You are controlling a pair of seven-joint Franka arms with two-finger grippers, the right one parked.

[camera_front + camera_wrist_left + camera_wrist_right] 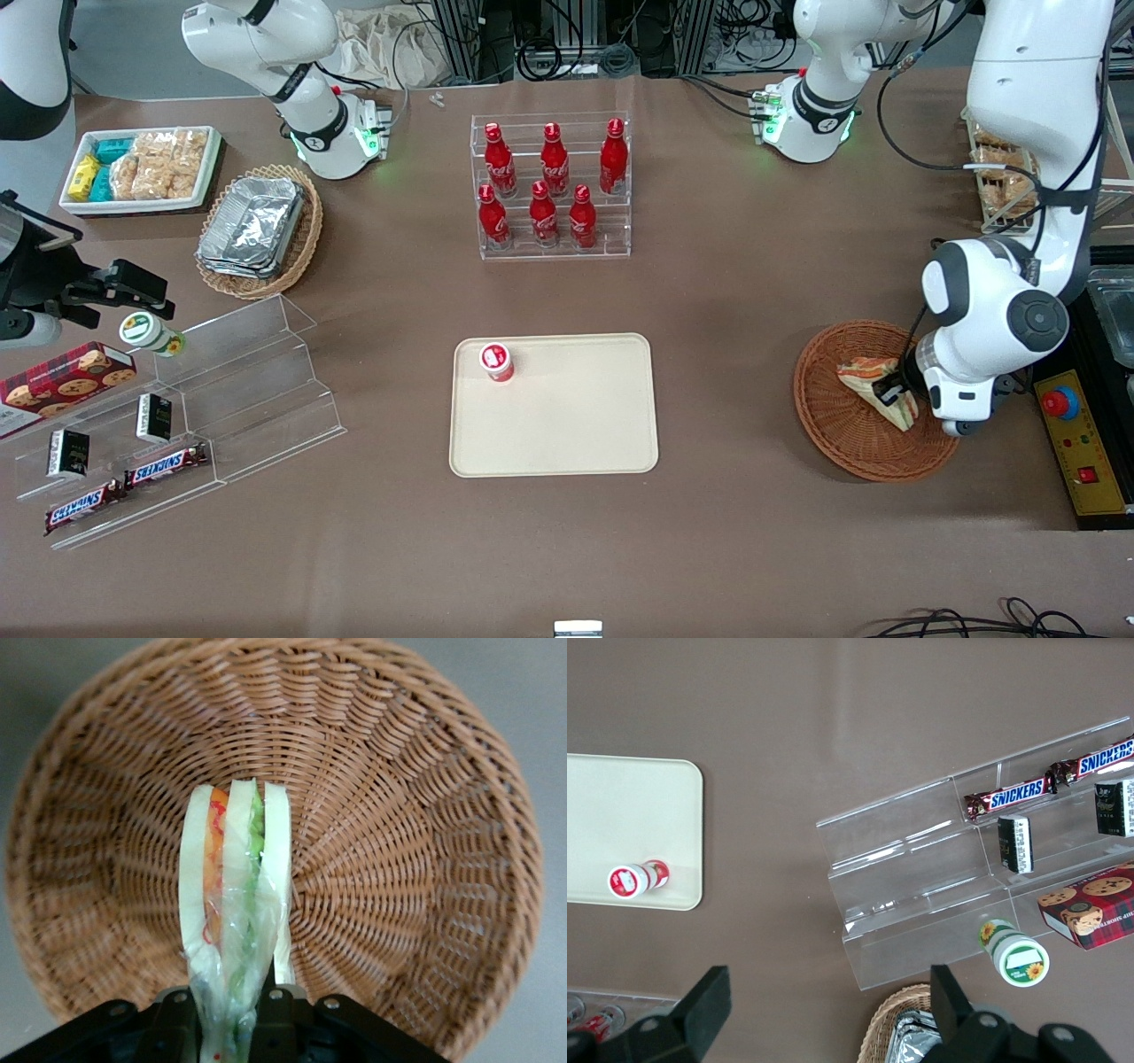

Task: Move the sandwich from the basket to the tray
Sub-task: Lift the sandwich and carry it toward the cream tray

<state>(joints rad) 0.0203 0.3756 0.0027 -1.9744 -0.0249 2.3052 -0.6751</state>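
The gripper point(893, 391) is down in the basket point(842, 434), toward the working arm's end of the table, and its 2 fingers point(174, 1020) pinch the sandwich point(235, 904) by its wrapped edge. The sandwich stands on edge inside the basket, with orange and green filling between pale bread slices.

The tray point(567, 434) lies in the middle of the table, well apart from the basket. A small red cup point(497, 361) with a white lid stands on a tray corner.

Farther from the front camera, a clear rack point(551, 244) holds 6 red bottles point(544, 213) with white script I cannot read. Toward the parked arm's end, a clear stepped shelf point(248, 390) carries 2 bars point(1010, 796) marked "SNICKERS", 2 small dark packets point(152, 417) and a red cookie box point(62, 377). Near it are a tan basket of foil containers point(257, 226) and a white bin of snacks point(142, 168).
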